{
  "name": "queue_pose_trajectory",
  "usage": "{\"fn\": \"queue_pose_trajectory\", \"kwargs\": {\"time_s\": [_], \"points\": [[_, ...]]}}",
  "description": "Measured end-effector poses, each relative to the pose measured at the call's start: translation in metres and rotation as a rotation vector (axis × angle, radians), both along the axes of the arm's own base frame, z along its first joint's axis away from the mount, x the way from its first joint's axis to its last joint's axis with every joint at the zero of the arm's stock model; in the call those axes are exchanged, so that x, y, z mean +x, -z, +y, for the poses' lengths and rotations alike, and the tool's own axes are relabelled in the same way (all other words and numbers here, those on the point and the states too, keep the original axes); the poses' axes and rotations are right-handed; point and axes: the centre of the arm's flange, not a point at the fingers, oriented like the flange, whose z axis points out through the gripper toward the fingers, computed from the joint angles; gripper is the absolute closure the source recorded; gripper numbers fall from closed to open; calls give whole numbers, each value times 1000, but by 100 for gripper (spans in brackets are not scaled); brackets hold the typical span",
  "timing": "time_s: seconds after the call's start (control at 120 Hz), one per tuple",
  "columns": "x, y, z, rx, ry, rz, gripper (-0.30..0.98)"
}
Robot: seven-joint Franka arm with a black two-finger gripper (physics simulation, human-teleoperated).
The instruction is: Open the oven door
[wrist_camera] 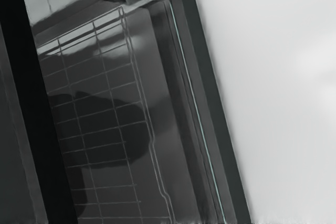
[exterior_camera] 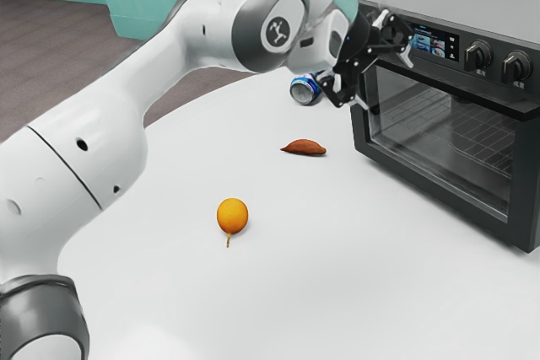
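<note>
White table [exterior_camera: 295, 292], closed oven door [exterior_camera: 439, 137] near open gripper [exterior_camera: 386, 83]

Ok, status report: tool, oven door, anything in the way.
Tool open, beside oven door. Door shut. Reddish-brown sweet potato on table out front, possibly near the door's swing.

Bright tabletop [exterior_camera: 295, 276], dim oven door [wrist_camera: 113, 121] (pale glare).

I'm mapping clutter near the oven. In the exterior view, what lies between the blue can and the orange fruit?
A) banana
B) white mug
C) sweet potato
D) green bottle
C: the reddish-brown sweet potato appears lower in that view than the blue can and higher than the orange fruit.
</note>
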Motion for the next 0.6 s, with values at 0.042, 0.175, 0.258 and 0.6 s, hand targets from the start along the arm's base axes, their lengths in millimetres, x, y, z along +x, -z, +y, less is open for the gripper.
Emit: {"fn": "queue_pose_trajectory", "kwargs": {"time_s": [0.042, 0.175, 0.258, 0.6], "points": [[3, 3, 1, 1, -1, -3, 2], [8, 7, 3, 2, -4, -26, 2], [11, 10, 3, 3, -6, -40, 2], [22, 21, 8, 7, -13, -75, 2]]}}
